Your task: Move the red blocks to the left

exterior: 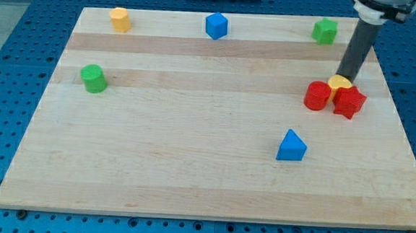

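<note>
open: board centre and 9 o'clock of the red blocks (333, 97) | blocked: yellow block (339, 83) wedged at their 12, seemingly touching my tip (341, 78) | blue triangular block (291, 146) at 7 | green cylinder (93, 78) far at 9

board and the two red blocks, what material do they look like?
Board: looks like pale wood with a matte finish; lengthwise grain bands and plank seams show. Red cylinder and red star-like block: probably plastic or painted; uniform saturated colour, no grain, faint sheen. Cannot tell which.
</note>
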### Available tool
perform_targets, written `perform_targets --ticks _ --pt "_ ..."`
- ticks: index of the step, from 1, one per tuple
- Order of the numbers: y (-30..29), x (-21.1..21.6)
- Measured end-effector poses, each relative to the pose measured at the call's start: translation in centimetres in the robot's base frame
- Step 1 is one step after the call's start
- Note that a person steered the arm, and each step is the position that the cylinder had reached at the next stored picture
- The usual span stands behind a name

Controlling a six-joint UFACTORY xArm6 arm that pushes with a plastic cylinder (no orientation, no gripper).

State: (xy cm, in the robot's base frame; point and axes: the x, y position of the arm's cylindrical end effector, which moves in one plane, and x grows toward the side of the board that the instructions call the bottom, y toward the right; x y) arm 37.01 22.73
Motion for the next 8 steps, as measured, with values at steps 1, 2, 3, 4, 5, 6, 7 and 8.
perform_targets --ticks 1,2,3,4,5,6,7,8 --pt "1.4 0.0" --pt "1.7 0.1" --pt "1.7 0.9" --pt "1.7 2.3" --pt "1.7 3.9" --pt "1.7 5.1" --pt "1.5 6.4" --pt "0.7 7.4"
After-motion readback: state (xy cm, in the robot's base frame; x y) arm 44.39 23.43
